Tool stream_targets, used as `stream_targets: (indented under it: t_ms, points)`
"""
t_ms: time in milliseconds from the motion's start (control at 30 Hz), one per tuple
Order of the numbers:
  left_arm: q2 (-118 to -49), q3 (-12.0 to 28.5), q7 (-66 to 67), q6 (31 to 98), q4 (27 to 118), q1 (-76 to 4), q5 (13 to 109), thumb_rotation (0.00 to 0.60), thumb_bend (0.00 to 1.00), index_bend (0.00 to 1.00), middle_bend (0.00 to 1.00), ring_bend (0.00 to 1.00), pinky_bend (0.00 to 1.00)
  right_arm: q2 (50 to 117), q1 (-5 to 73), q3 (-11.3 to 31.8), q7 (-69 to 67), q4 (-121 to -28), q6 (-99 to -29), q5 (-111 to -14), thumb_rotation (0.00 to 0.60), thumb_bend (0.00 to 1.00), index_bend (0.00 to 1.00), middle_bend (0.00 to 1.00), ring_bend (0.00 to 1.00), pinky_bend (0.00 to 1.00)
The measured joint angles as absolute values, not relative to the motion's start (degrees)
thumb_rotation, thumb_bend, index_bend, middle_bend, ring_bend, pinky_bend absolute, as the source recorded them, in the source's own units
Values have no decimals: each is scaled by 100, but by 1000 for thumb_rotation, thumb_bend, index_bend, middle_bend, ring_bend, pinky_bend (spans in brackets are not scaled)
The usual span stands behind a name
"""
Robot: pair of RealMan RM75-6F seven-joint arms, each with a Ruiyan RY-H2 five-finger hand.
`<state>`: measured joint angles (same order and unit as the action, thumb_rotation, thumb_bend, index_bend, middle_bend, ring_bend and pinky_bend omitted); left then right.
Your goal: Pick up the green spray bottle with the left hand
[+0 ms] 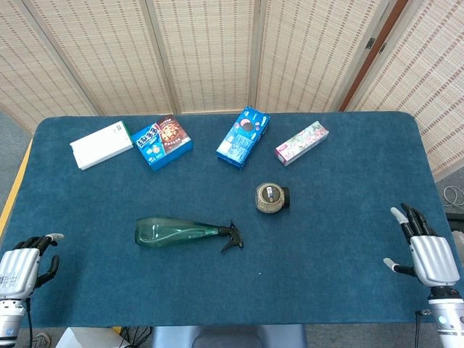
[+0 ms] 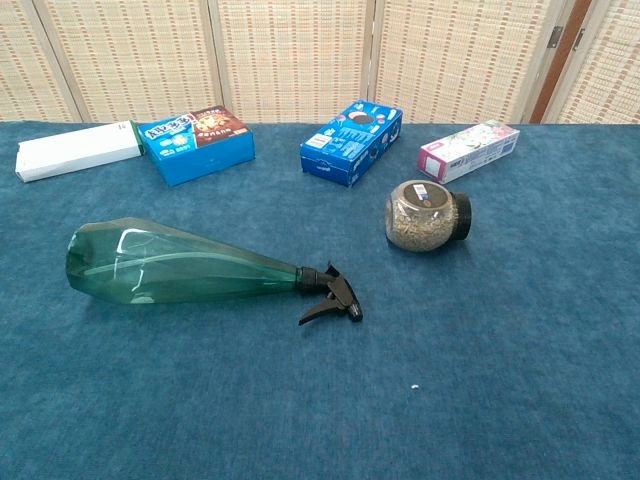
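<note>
Woven screens back a blue-carpeted table (image 1: 348,290) where a translucent green plastic spray bottle (image 1: 174,232) lies on its side, black trigger nozzle (image 2: 332,295) pointing right. The robot's left hand (image 1: 25,267) waits empty at the near-left edge, fingers loosely curled; its right hand (image 1: 424,250) rests open, well apart. The tapered, rounded body could roll or slip from a poorly centred grasp.

The left robot hand (image 1: 27,264) has a silver-grey ribbed back, black fingers and pale fingertips, and sits on a grey metal wrist. The right robot hand (image 1: 426,254) looks the same: silver ribbed shell, black fingers with white tips. Its wrist is a grey cylinder with a small green light.
</note>
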<state>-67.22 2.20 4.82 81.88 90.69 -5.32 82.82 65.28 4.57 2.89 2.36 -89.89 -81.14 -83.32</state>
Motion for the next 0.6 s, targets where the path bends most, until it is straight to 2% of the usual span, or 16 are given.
stream_targets:
  t_ms: [167, 233, 333, 400, 500, 600]
  points:
    - [-6725, 173, 514, 8165, 9072, -522, 8285, 600, 470, 301, 410, 340, 400, 6584, 461, 261, 131, -8906, -8062, -8342, 600, 0, 0, 0, 0, 353]
    - [-6713, 190, 493, 8182, 9086, -516, 8265, 600, 459, 300, 410, 341, 367, 6583, 484, 269, 102, -8867, -8036, -8343, 600, 0, 0, 0, 0, 353]
    - [-6733, 223, 455, 8270, 9077, -511, 8290, 600, 340, 303, 410, 343, 210, 6565, 508, 313, 58, -8851, -8064, -8364, 600, 0, 0, 0, 0, 353]
    - [-6757, 236, 416, 8327, 9068, -514, 8356, 600, 187, 305, 410, 342, 149, 6538, 521, 348, 7, -8851, -8112, -8391, 600, 0, 0, 0, 0, 353]
    - [-6763, 237, 349, 8354, 9080, -550, 8500, 600, 58, 306, 407, 340, 124, 6479, 532, 390, -16, -8865, -8178, -8421, 600, 0, 0, 0, 0, 353]
    - [-6787, 229, 225, 8445, 9070, -602, 8780, 600, 4, 309, 392, 322, 124, 6419, 534, 417, 13, -8898, -8224, -8432, 600, 0, 0, 0, 0, 353]
